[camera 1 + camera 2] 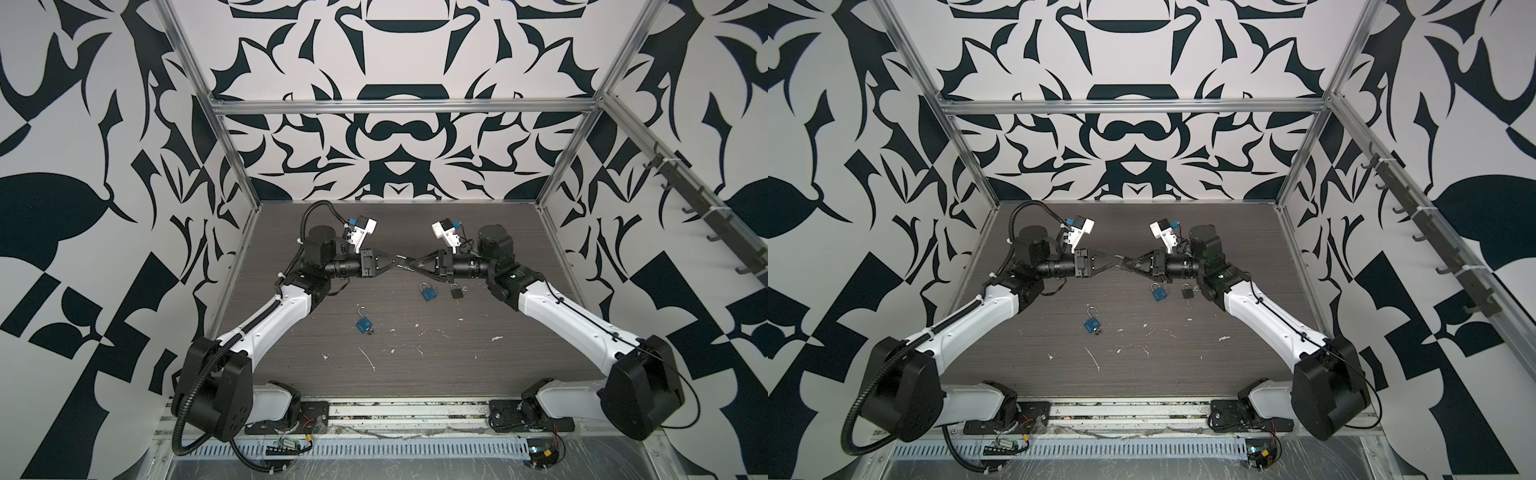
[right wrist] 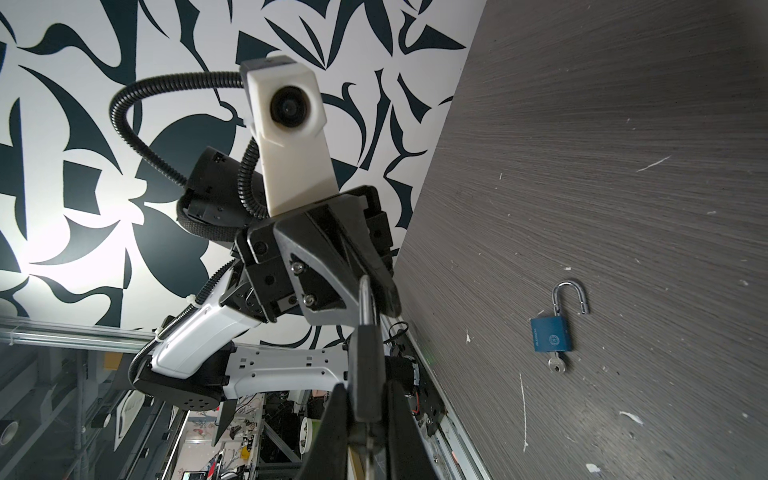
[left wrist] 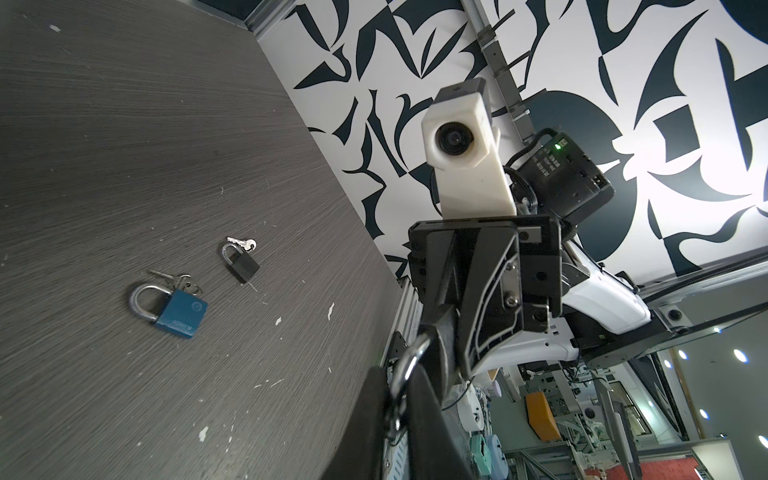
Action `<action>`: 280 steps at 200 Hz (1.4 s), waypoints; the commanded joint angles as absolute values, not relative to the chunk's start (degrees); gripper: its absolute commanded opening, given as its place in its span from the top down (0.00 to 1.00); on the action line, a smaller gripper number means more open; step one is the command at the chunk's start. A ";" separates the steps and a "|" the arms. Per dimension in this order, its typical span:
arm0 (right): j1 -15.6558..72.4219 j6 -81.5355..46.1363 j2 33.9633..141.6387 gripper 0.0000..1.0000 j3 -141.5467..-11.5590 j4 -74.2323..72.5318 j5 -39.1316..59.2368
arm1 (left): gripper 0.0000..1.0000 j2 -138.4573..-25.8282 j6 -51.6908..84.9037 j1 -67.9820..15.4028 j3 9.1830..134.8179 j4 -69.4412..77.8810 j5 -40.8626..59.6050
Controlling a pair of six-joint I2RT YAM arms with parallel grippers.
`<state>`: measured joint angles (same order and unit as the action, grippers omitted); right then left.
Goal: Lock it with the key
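Note:
A small black padlock (image 2: 365, 361) hangs in mid-air above the table's far middle, between both grippers. My right gripper (image 2: 365, 390) is shut on its dark body. Its silver shackle (image 2: 365, 303) reaches into my left gripper (image 3: 401, 382), which is shut on the shackle (image 3: 411, 359). In both top views the two grippers (image 1: 400, 261) (image 1: 409, 263) meet tip to tip. A thin metal bit below the body is too blurred to name. A silver key (image 2: 555, 365) sticks in an open blue padlock (image 2: 550, 338) lying on the table.
On the grey table (image 1: 478, 353) lie a shut blue padlock (image 1: 428, 292) with keys (image 3: 174, 279), a shut black padlock (image 1: 456, 291) with a key (image 3: 243, 243), and the open blue padlock (image 1: 363, 323) nearer the front. Patterned walls enclose three sides.

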<state>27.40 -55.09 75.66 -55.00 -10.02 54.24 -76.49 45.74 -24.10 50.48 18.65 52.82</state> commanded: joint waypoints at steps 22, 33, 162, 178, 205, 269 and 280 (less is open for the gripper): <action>27.07 -49.95 73.33 1.00 -55.80 -5.96 54.05 | 0.99 -76.14 46.98 -23.91 50.11 20.96 53.90; 26.98 -48.09 73.24 1.00 -56.22 -3.85 53.28 | 1.00 -75.81 47.90 -23.93 49.83 21.47 54.06; 24.84 -43.24 69.43 1.00 -52.06 -14.01 50.08 | 1.00 -64.12 50.31 -26.45 42.00 25.61 50.36; 24.81 -43.33 69.35 1.00 -52.03 -14.81 50.11 | 1.00 -63.81 49.86 -27.43 42.10 25.66 50.27; 24.79 -43.07 69.38 1.00 -51.94 -15.55 49.90 | 1.00 -63.72 48.94 -29.12 42.02 26.09 49.76; 24.82 -44.80 70.80 1.00 -52.05 -18.08 50.18 | 1.00 -64.60 48.97 -31.51 42.35 27.61 49.57; 24.89 -45.08 71.25 1.00 -52.03 -18.53 50.36 | 1.00 -64.64 49.06 -31.64 42.34 27.94 49.57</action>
